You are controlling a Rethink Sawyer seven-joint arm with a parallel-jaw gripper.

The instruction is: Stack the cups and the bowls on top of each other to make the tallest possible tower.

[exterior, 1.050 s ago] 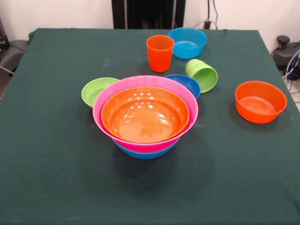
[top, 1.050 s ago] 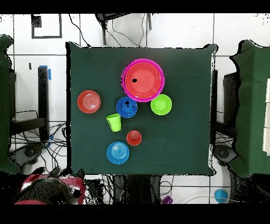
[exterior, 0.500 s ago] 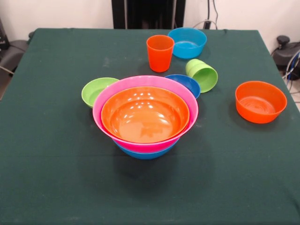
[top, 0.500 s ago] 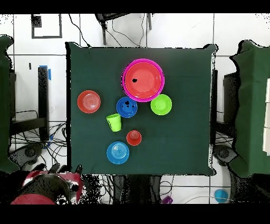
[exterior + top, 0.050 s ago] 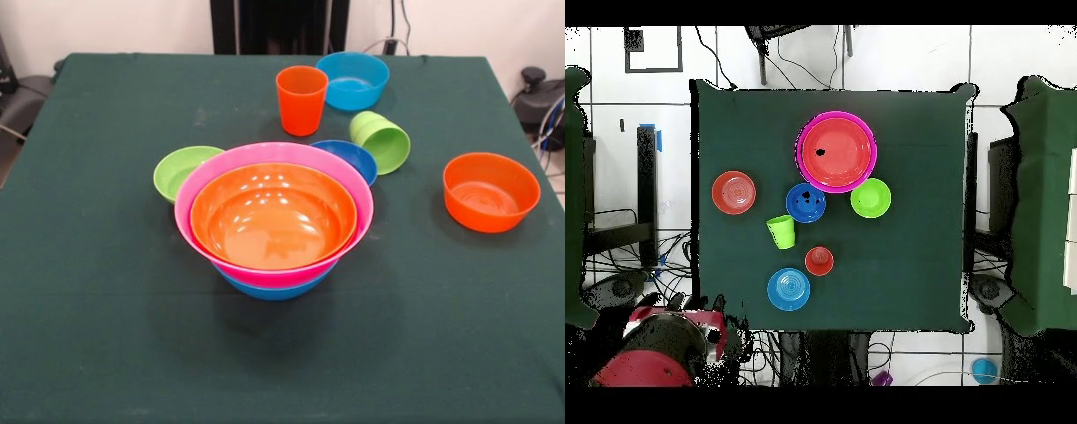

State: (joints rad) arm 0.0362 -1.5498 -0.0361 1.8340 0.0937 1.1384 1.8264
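From across the table, the tower (image 5: pixel 274 231) sits mid-cloth on the dark green table (image 5: pixel 106 336): a glossy large orange bowl (image 5: pixel 274 216) nested in a large pink bowl (image 5: pixel 203 190), with a large blue bowl (image 5: pixel 274 288) peeking out underneath. A small lime-green bowl (image 5: pixel 181 170) touches its left rim, and a small dark blue bowl (image 5: pixel 350 157) is tucked behind its right. The ribbed orange cup (image 5: pixel 301 100) stands upright farther back, beside a light blue bowl (image 5: pixel 353 80). The lime green cup (image 5: pixel 381 140) lies on its side. A small orange bowl (image 5: pixel 491 191) sits well apart at the right.

From above, the same pieces show. The red and black arm (image 5: pixel 660 345) hangs off the table's corner; I cannot make out whether its gripper is open or closed.
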